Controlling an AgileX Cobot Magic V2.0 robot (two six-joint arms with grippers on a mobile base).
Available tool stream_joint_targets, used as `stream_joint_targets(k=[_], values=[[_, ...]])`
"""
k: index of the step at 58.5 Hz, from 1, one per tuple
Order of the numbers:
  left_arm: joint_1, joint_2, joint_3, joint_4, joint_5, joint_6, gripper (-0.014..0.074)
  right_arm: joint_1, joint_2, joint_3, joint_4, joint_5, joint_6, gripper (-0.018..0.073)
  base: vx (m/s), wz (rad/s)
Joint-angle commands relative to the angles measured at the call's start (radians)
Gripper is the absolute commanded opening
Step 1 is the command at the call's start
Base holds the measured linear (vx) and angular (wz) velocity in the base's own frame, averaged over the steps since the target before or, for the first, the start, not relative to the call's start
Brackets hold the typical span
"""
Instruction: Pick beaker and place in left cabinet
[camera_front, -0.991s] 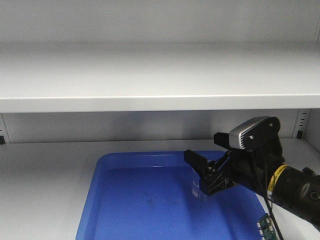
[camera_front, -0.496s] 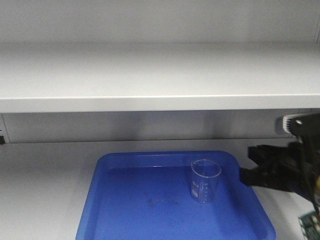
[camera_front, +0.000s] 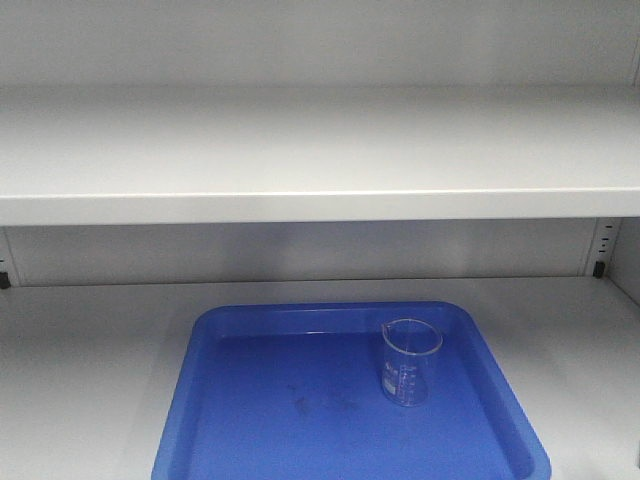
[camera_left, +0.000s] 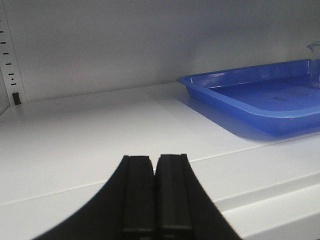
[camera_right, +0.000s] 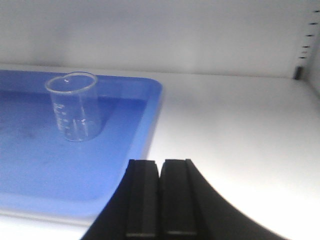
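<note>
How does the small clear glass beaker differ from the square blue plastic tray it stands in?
The small clear glass beaker is see-through; the square blue plastic tray is opaque. The beaker is tall, narrow and round; the tray is low, wide and square. The beaker bears white graduation marks; the tray has none. Both sit open-topped and upright.

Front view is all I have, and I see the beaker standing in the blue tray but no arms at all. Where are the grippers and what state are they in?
Observer: The right gripper is shut and empty, back from the tray with the beaker ahead to its left.
Operator: And the left one?
Observer: The left gripper is shut too, in front of the bare shelf, with the tray off to its right.
Operator: Is the beaker upright from the side as well?
Observer: Yes, the right wrist view shows it upright on the tray floor, nothing touching it.
</note>
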Motion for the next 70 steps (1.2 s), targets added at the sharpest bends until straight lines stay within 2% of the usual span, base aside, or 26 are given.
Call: stream_joint_targets(k=[1, 15, 34, 37, 40, 43, 48, 55, 61, 64, 70], values=[[-0.004, -0.018, 0.016, -0.008, -0.084, -0.003, 0.0001, -0.001, -0.109, 0.024, -0.012, -0.012, 0.001, -0.0008, 0.00, 0.00], [-0.004, -0.018, 0.016, -0.008, -0.084, -0.003, 0.0001, -0.001, -0.288, 0.108, -0.012, -0.011, 0.001, -0.0008, 0.00, 0.00], [-0.004, -0.018, 0.016, -0.008, -0.084, -0.003, 0.0001, -0.001, -0.312, 0.124, 0.009, -0.004, 0.000, -0.0008, 0.00, 0.00], [-0.004, -0.018, 0.016, -0.008, -0.084, -0.003, 0.0001, -0.001, -0.310, 0.124, 0.087, -0.004, 0.000, -0.0008, 0.00, 0.00], [-0.004, -0.018, 0.016, -0.008, -0.084, -0.003, 0.0001, -0.001, -0.310, 0.124, 0.206, 0.001, -0.003, -0.0008, 0.00, 0.00], [-0.004, -0.018, 0.016, -0.008, -0.084, -0.003, 0.0001, -0.004, -0.310, 0.124, 0.297, 0.012, -0.054, -0.0008, 0.00, 0.00], [-0.004, -0.018, 0.016, -0.008, -0.084, -0.003, 0.0001, -0.004, -0.310, 0.124, 0.455, 0.067, -0.221, -0.0008, 0.00, 0.00], [-0.004, -0.018, 0.016, -0.008, -0.084, -0.003, 0.0001, -0.004, -0.320, 0.124, 0.662, 0.142, -0.508, -0.0008, 0.00, 0.00], [-0.004, -0.018, 0.016, -0.008, -0.084, -0.003, 0.0001, -0.004, -0.354, 0.155, 0.781, 0.103, -0.709, -0.0008, 0.00, 0.00], [-0.004, -0.018, 0.016, -0.008, -0.084, -0.003, 0.0001, -0.006, -0.380, 0.182, 0.820, 0.068, -0.735, -0.0008, 0.00, 0.00], [-0.004, -0.018, 0.016, -0.008, -0.084, -0.003, 0.0001, -0.051, -0.443, 0.250, 0.861, 0.017, -0.714, -0.0008, 0.00, 0.00]])
